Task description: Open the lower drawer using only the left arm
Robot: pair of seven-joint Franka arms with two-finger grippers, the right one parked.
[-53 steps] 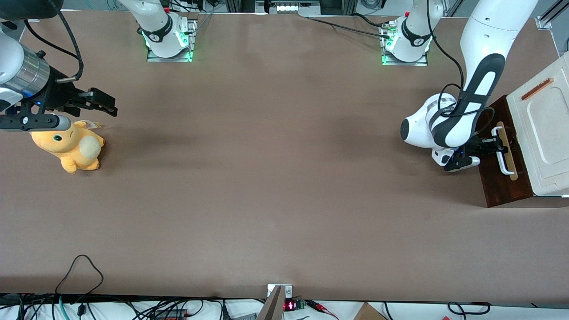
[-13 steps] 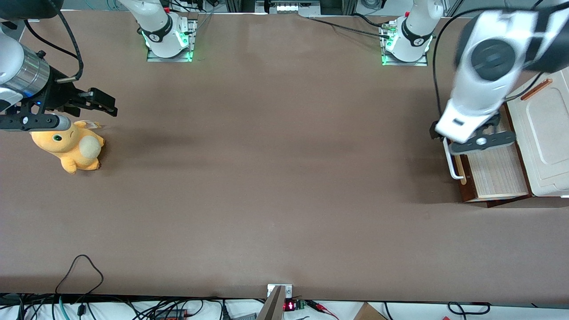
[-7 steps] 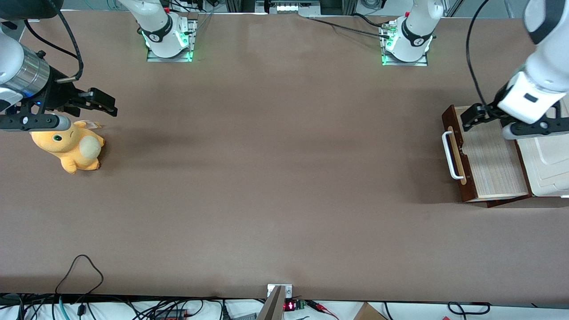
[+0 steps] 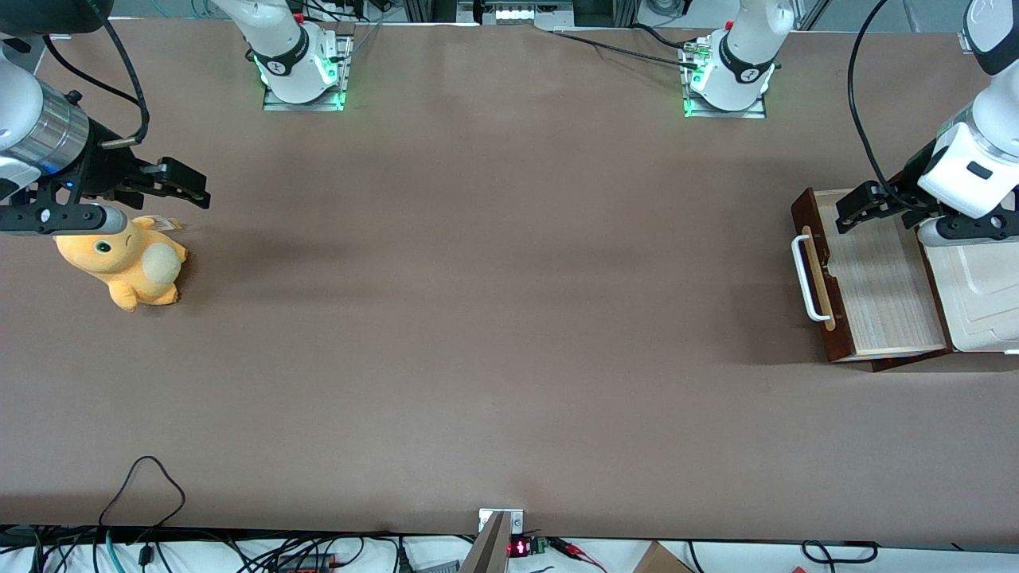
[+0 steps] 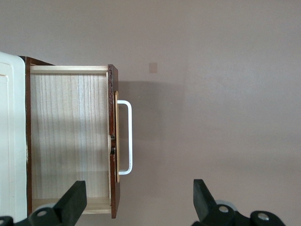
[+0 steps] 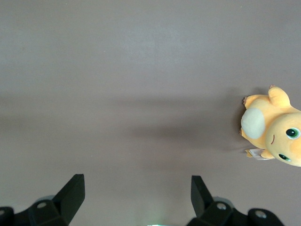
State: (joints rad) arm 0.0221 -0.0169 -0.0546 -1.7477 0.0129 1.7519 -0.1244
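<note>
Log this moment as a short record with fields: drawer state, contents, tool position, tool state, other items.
drawer: lower drawer pulled out of the cabinet, light wood floor showing
contents: nothing visible inside
handle: white bar handle free, nothing touching it
tool: left arm's tool raised above the drawer's edge farther from the front camera
tool state: open, holding nothing
other items: orange plush toy toward the parked arm's end of the table

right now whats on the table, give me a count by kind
drawer cabinets: 1, the cabinet, its lower drawer pulled open, nothing visible inside
plush toys: 1, the orange plush toy toward the parked arm's end of the table
total: 2
the left arm's gripper hangs open above the drawer's edge, holding nothing
</note>
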